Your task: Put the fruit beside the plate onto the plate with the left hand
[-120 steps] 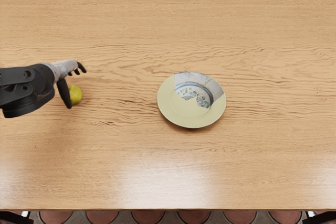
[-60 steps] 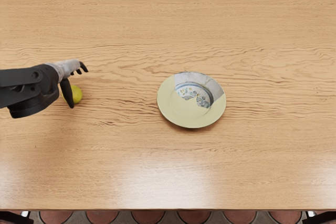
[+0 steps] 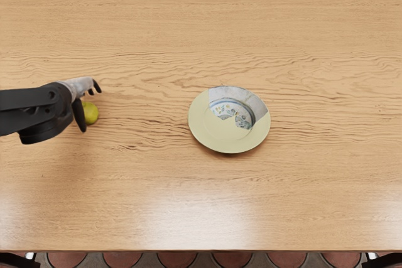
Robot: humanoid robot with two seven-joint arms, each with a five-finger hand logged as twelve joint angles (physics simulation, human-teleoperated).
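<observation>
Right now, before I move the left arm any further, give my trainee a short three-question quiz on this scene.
1. Fill in: the yellow-green fruit lies on the table, to the picture's ____ of the plate.
2. True or false: the fruit is already on the plate.
3. Choose: the left hand is A) at the fruit, fingers open; B) over the plate; C) at the table's far edge.
Key: 1 left; 2 false; 3 A.
</observation>
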